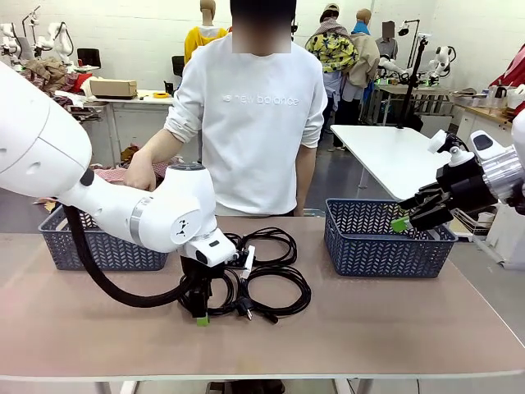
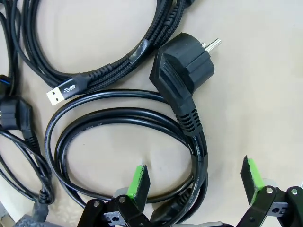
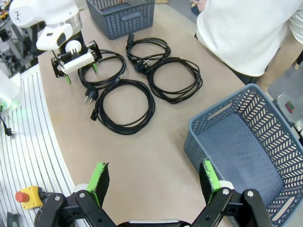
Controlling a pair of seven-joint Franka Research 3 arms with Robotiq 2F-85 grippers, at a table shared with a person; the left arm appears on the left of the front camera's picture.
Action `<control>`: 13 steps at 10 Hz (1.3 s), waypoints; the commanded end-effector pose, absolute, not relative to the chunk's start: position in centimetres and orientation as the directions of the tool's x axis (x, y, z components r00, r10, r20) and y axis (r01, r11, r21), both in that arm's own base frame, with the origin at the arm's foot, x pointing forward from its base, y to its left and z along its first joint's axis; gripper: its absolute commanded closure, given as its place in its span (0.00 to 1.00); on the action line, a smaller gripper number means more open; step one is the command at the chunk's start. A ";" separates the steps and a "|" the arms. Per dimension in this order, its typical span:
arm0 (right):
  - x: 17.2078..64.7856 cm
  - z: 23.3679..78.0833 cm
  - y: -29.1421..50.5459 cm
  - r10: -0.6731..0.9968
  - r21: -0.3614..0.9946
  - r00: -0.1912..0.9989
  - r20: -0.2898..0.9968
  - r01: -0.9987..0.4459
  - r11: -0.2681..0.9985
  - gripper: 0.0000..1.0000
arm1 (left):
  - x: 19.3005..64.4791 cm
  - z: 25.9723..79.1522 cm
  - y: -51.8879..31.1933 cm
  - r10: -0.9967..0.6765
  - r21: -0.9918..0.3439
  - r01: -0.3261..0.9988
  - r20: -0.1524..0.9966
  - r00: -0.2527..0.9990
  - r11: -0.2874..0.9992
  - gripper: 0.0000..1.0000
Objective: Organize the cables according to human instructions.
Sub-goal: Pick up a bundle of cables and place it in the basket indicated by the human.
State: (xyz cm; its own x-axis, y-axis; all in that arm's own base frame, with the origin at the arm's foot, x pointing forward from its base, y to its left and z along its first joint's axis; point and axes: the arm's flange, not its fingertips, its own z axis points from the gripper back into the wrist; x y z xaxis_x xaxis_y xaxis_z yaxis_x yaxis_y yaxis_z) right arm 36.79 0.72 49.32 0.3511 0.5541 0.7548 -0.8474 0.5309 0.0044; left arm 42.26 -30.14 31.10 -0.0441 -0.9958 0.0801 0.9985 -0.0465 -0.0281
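Several black coiled cables (image 1: 275, 267) lie together at the table's middle, in front of the person. My left gripper (image 1: 201, 316) points down at the nearest-left coil, open. In the left wrist view the left gripper (image 2: 194, 182) has its green pads on either side of that coil's strands (image 2: 200, 156), just below its black round-pin plug (image 2: 182, 66). A braided cable with a USB plug (image 2: 61, 93) lies beside it. My right gripper (image 1: 406, 217) hovers open and empty just on the near side of the right basket. The right wrist view shows the right gripper (image 3: 155, 182) high above the table, with the coils (image 3: 150, 105) farther off.
Two blue-grey perforated baskets stand on the table: one at the left (image 1: 98, 246), one at the right (image 1: 385, 242). A person in a white sweater (image 1: 254, 123) stands at the far edge, one hand near the left basket. A red stop button (image 3: 23, 196) sits beside the table.
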 end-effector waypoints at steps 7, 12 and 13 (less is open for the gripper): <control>37.1 49.3 0.7 0.549 -0.007 0.323 0.771 -0.857 0.515 0.00 | 42.5 31.4 -30.3 -0.997 -0.008 0.999 0.067 -0.044 -0.044 0.58; 37.1 49.3 0.7 0.549 -0.007 0.323 0.771 -0.857 0.515 0.00 | 42.1 31.8 -30.4 -0.997 -0.016 0.998 0.060 -0.051 -0.052 0.83; 37.1 49.3 0.7 0.549 -0.007 0.323 0.771 -0.857 0.515 0.00 | 41.9 32.0 -30.4 -0.997 -0.022 0.998 0.059 -0.053 -0.055 0.75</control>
